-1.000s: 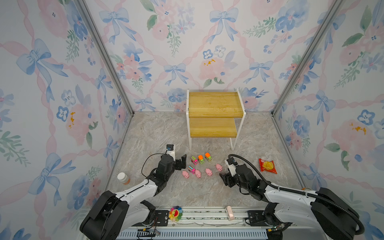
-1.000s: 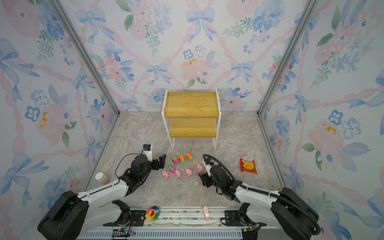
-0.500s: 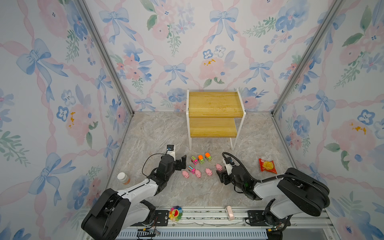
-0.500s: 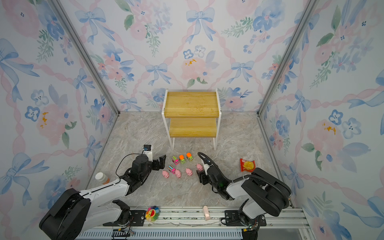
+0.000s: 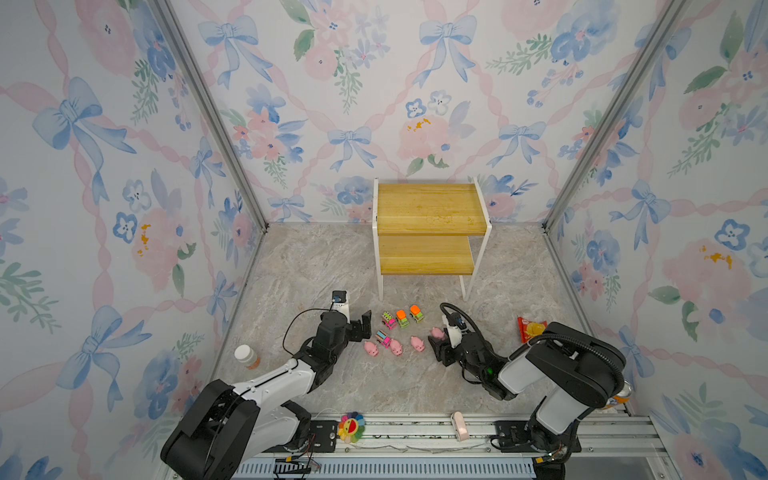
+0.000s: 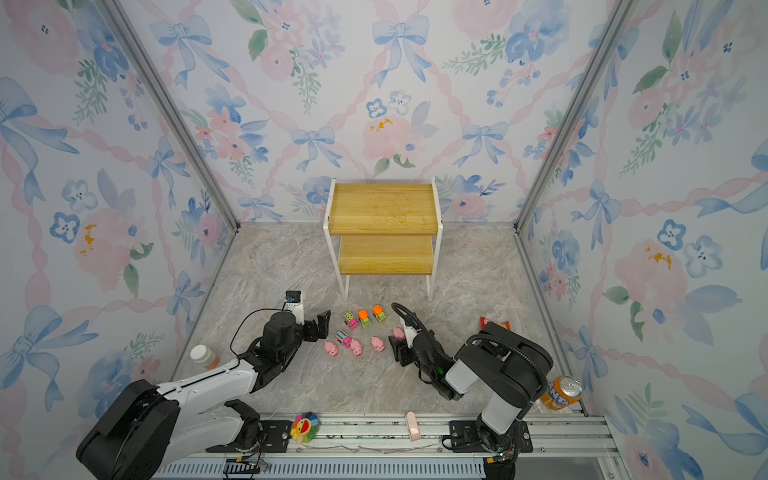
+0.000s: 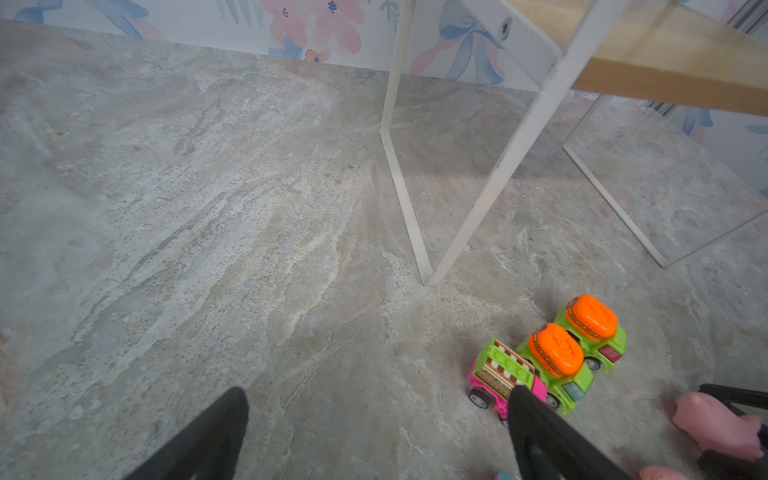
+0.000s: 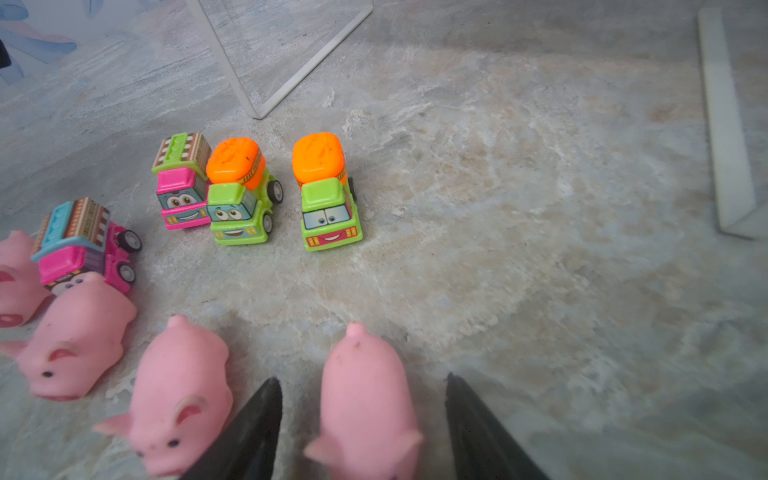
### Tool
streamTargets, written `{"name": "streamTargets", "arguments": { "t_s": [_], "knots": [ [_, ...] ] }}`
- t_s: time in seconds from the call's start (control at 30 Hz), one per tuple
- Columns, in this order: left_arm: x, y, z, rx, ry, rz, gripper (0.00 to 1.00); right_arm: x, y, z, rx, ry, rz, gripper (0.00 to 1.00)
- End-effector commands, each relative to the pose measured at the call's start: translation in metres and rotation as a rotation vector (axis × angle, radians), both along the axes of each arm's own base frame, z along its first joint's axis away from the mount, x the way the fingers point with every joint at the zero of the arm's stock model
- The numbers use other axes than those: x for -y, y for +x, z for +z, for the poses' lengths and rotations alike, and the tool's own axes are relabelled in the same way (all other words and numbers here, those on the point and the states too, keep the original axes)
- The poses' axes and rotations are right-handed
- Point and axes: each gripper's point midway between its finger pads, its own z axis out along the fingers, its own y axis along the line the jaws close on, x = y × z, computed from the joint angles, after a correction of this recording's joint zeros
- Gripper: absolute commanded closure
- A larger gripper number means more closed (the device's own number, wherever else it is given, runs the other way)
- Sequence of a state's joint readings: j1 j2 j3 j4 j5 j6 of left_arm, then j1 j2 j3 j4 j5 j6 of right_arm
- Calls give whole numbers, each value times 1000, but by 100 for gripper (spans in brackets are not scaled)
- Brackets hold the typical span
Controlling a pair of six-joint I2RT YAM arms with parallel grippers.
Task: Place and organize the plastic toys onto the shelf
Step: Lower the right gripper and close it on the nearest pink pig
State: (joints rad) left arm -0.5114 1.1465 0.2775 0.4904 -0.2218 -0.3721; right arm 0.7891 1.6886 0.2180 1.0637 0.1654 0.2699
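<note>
The shelf [image 5: 430, 208] stands at the back with both wooden boards bare. In front of it the plastic toys sit on the floor: two green trucks [image 5: 402, 318] [image 5: 416, 313], two pink trucks [image 5: 389, 320] [image 5: 382, 337] and several pink pigs [image 5: 396, 346]. My right gripper [image 8: 361, 378] is open and straddles the rightmost pig [image 8: 368, 399], with a gap on each side. My left gripper [image 7: 377, 390] is open over bare floor, one finger [image 7: 536, 428] just in front of a pink truck [image 7: 498, 370].
A rainbow flower toy [image 5: 351, 427] and a pale pink block [image 5: 457, 424] lie on the front rail. A white-capped bottle [image 5: 246, 356] stands at the left wall, a red snack packet [image 5: 531, 328] at the right, an orange can [image 6: 561, 392] in the front right corner.
My right gripper has slid left along the floor until its fingers stand on either side of the rightmost pig, and they have narrowed a little. The left arm has hardly moved.
</note>
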Motion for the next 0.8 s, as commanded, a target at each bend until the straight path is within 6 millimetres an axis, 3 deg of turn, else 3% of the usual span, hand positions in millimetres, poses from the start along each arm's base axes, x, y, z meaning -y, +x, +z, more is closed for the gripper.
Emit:
{"name": "streamTargets", "arguments": {
  "t_s": [0.0, 0.17, 0.33, 0.77],
  "knots": [
    [-1, -3, -8, -27, 10, 6, 2, 26, -27, -44, -143, -119, -3, 35],
    [1, -2, -11, -39, 7, 0, 2, 36, -30, -44, -144, -151, -29, 36],
    [3, -2, -13, -48, 7, -4, 2, 32, -27, -43, -140, -161, -20, 37],
    [3, -2, -17, -59, 8, -3, 2, 30, -24, -44, -145, -171, -22, 55]
  ]
}}
